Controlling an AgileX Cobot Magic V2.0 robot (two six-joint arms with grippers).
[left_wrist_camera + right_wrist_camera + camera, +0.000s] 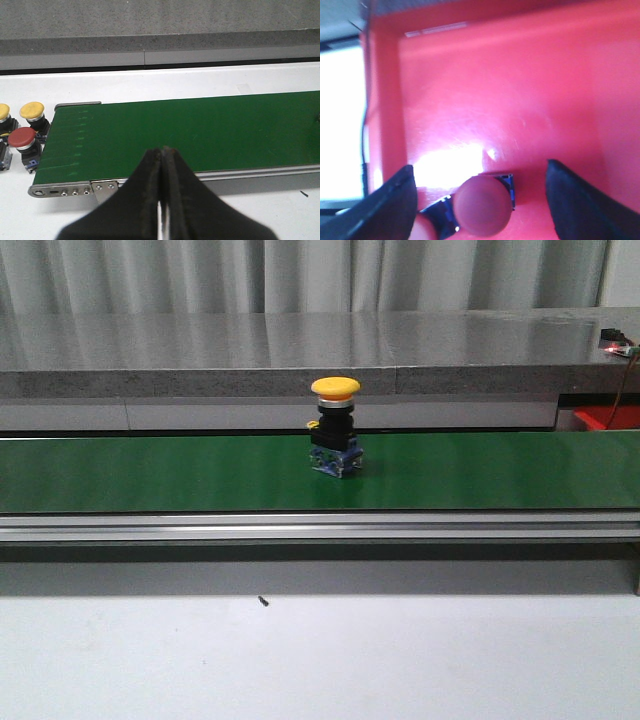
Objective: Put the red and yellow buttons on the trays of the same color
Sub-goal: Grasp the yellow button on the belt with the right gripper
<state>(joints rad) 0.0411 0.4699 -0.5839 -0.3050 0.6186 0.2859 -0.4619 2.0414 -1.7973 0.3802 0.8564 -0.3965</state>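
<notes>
Yellow button (335,426) (mushroom cap, black body) upright; left fingers (163,190) closed, right fingers (385,200) spread

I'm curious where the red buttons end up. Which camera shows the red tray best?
The right wrist view: the red tray fills it, with a red button lying between the open fingers of the right gripper. The front view catches only a corner at its right edge. The left wrist view shows none of it.
</notes>
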